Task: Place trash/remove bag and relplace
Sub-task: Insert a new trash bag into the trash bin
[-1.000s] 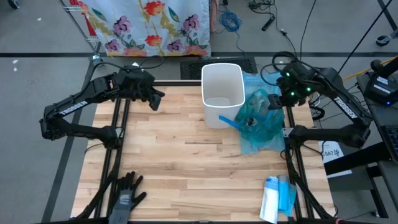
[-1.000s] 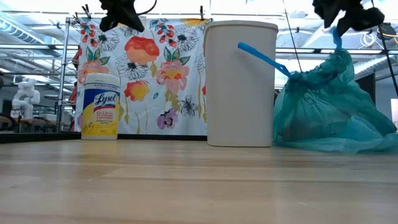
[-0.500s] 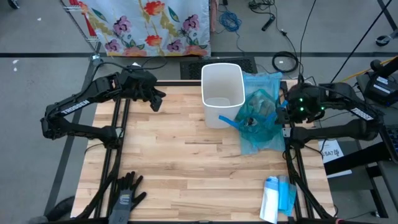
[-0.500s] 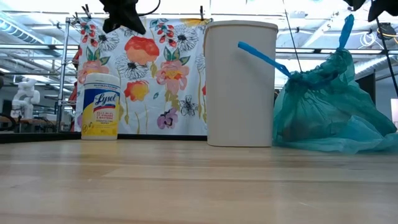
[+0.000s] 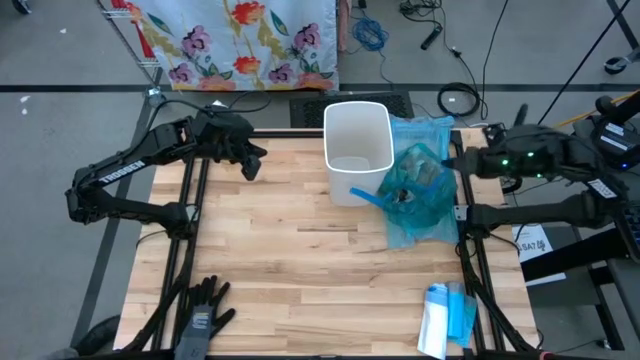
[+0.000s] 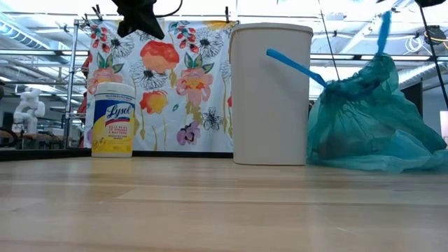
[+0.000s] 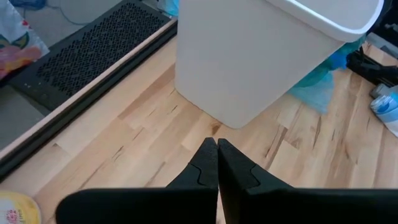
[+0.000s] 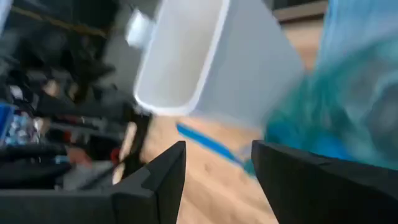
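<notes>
We see even, bright overhead light with only soft shadows on the table (image 5: pixel 300 260). In the low view the ceiling glares white and the near tabletop is out of focus. The right wrist view is smeared, blurring the bin (image 8: pixel 205 56) and bag (image 8: pixel 336 106).

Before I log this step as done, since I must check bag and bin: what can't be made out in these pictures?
- Trash inside the teal bag: hidden by its crumpled film in the high and low views.
- Bottom of the white bin: partly shadowed from above; the low view shows only its wall.
- Right wrist view: motion blur smears bin and bag.
- Right hand: open, over the table, by the bag's right side.
- Left hand: shut, empty.
</notes>
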Motion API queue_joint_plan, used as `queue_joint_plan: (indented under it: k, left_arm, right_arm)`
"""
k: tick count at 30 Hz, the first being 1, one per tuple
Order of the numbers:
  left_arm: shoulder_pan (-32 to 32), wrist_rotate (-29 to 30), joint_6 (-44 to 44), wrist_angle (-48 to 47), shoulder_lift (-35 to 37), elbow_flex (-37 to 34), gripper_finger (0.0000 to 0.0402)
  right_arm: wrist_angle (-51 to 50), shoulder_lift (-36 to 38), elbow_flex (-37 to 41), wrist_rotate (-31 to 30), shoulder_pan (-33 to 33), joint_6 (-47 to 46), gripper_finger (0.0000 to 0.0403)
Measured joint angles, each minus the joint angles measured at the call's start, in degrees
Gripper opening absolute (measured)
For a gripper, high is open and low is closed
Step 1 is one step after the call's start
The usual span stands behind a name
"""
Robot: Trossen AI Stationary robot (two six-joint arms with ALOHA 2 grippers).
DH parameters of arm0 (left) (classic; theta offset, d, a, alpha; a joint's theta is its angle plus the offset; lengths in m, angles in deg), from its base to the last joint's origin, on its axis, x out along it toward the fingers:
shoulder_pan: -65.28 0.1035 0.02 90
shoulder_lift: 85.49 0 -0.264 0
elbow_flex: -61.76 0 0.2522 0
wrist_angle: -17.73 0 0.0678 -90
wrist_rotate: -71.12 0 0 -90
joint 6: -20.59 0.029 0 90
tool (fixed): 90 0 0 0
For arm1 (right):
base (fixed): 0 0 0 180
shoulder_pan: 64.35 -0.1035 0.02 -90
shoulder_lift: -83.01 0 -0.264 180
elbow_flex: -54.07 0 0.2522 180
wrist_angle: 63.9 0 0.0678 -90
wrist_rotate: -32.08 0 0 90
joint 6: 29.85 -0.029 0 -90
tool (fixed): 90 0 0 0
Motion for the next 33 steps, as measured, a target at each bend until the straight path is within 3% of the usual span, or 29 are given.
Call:
queue_joint_plan:
  k: [6, 9, 11, 20, 33]
  left_arm:
    - [0.0, 0.0, 0.9, 0.0, 0.0, 0.0, 0.0000]
    - [0.0, 0.0, 0.9, 0.2, 0.0, 0.0, 0.0000]
    - [0.0, 0.0, 0.8, 0.6, 0.0, 0.0, 0.0000]
    - [0.0, 0.0, 0.6, 1.5, -0.8, 0.0, 0.0000]
    - [0.0, -4.7, 0.8, 2.2, -3.1, 0.0, 0.0000]
  right_arm:
    - [0.2, -1.6, 0.0, -11.0, 0.0, 4.3, 0.0171]
    - [-0.2, -3.1, 1.0, -17.4, 0.2, 5.8, 0.0150]
    - [0.8, -4.3, 2.4, -17.8, 1.0, 5.7, 0.0129]
    - [15.9, -11.4, 9.8, -6.6, 11.7, 16.1, 0.0070]
    - [22.9, -25.8, 10.1, 3.6, 37.1, 33.6, 0.0089]
